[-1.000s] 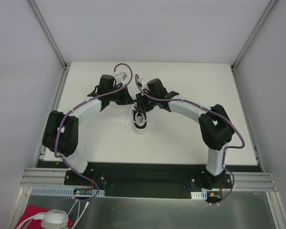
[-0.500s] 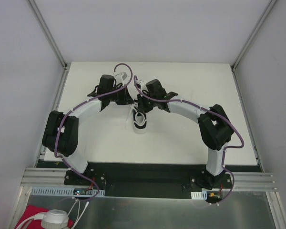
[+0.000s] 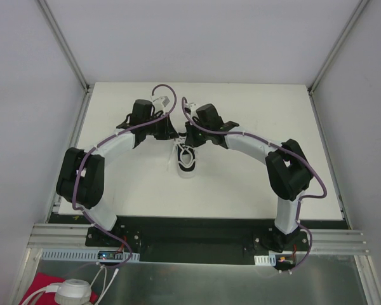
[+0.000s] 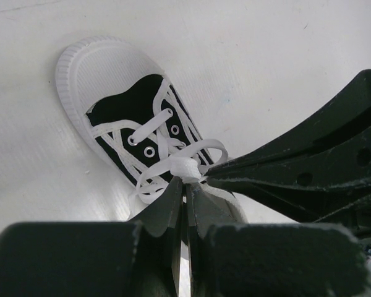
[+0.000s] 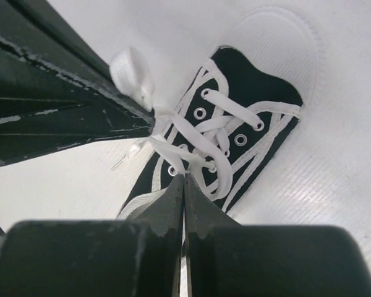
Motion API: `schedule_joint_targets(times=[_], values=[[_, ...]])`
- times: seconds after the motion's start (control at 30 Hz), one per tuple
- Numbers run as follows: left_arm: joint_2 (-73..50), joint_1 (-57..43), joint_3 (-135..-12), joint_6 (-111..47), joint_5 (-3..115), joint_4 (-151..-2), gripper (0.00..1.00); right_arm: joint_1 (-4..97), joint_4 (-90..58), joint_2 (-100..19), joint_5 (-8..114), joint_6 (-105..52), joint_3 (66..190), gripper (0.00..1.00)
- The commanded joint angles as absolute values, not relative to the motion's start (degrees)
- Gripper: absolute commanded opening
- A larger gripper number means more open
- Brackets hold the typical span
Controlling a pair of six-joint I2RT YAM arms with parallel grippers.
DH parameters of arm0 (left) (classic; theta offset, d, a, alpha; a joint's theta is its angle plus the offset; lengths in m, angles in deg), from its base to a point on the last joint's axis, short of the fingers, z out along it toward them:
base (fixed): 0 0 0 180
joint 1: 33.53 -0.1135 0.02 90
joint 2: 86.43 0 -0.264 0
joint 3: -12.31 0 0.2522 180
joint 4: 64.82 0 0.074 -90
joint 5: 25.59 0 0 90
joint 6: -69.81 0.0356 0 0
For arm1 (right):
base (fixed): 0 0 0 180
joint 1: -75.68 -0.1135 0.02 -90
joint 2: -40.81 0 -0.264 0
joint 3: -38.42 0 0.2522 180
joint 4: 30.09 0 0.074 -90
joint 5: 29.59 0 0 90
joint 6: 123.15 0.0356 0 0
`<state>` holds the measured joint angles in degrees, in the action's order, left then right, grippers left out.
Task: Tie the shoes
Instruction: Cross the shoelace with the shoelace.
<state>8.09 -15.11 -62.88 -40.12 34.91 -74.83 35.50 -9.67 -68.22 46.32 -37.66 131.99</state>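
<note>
Black canvas sneaker (image 3: pixel 187 162) with a white rubber toe lies in the middle of the white table (image 3: pixel 260 184), toe toward the arm bases. Just beyond it, the left gripper (image 4: pixel 187 185) and the right gripper (image 5: pixel 184 180) are each clenched on its thin white laces (image 4: pixel 173 162), with their tips nearly touching.

Left arm (image 3: pixel 114 143) and right arm (image 3: pixel 254 146) bowed inward, wrists close together. Left gripper (image 4: pixel 186 189) and right gripper (image 5: pixel 184 182): fingers pressed together, pinching white laces (image 4: pixel 153 140).
</note>
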Motion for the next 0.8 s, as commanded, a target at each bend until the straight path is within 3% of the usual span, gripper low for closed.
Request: schedule_joint_targets(times=[0.0, 0.77], values=[[5.0, -14.8, -64.5, -38.6, 34.4, -74.5, 0.00, 36.1, -11.1, -66.0, 48.7, -35.3, 134.4, 0.01], [4.0, -14.7, -64.2, -38.5, 34.3, -74.6, 0.00, 36.3, -8.1, -69.0, 51.9, -34.9, 137.3, 0.01]])
